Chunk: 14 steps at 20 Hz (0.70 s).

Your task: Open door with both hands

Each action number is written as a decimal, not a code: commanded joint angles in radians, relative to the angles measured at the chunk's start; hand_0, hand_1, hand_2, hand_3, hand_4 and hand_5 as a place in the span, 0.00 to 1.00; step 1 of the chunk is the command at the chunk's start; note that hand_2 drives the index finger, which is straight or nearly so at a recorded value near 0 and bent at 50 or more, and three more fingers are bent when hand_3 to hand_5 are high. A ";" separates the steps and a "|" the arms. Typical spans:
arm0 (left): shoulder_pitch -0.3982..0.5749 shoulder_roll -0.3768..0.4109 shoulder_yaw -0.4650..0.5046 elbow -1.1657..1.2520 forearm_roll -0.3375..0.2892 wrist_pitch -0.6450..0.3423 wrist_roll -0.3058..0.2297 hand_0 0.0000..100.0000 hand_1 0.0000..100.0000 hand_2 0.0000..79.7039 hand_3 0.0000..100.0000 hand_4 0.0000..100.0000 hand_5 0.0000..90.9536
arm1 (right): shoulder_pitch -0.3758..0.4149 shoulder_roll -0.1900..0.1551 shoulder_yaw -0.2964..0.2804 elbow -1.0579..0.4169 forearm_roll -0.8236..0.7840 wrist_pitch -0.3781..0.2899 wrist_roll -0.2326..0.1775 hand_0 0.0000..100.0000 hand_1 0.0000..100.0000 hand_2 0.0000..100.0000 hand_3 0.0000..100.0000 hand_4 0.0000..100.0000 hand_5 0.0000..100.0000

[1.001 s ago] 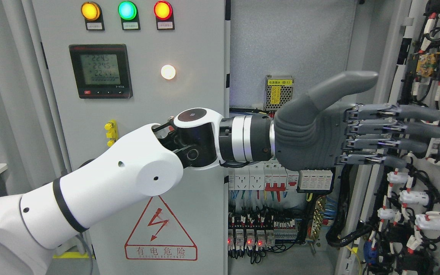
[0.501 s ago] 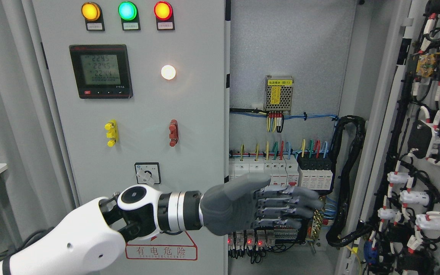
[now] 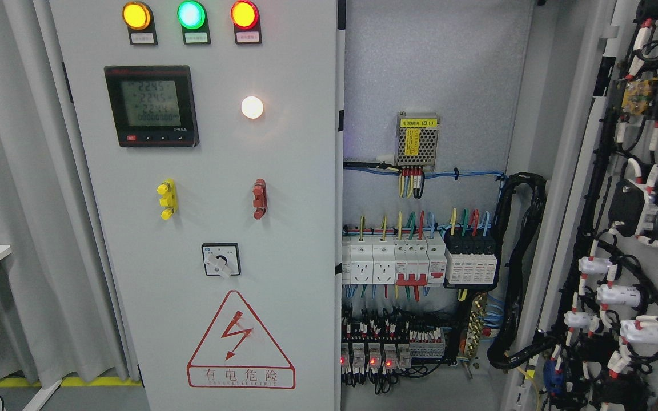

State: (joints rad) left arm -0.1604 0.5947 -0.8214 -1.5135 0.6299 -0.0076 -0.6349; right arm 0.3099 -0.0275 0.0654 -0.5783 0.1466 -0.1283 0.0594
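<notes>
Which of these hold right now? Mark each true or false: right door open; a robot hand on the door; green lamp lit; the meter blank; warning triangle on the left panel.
1. The right door is swung open, wiring showing: true.
2. A robot hand rests on the door: false, no hand is in view.
3. The green lamp is lit: true.
4. The meter is blank: false, it shows digits.
5. A warning triangle is on the left panel: true.

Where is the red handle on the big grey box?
In the head view, the red handle sits mid-panel on the left door, right of the yellow handle, below the white lamp and above the rotary switch.
</notes>
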 commanded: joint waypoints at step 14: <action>0.144 -0.595 0.731 1.517 -0.147 -0.003 0.251 0.30 0.00 0.03 0.03 0.04 0.00 | 0.233 -0.121 0.244 -1.422 -0.203 -0.149 -0.007 0.22 0.00 0.00 0.00 0.00 0.00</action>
State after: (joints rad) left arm 0.0297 0.2439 -0.4104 -0.6662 0.4962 -0.0113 -0.4276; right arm 0.5337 -0.1139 0.2293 -1.4957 -0.0165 -0.2162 0.0515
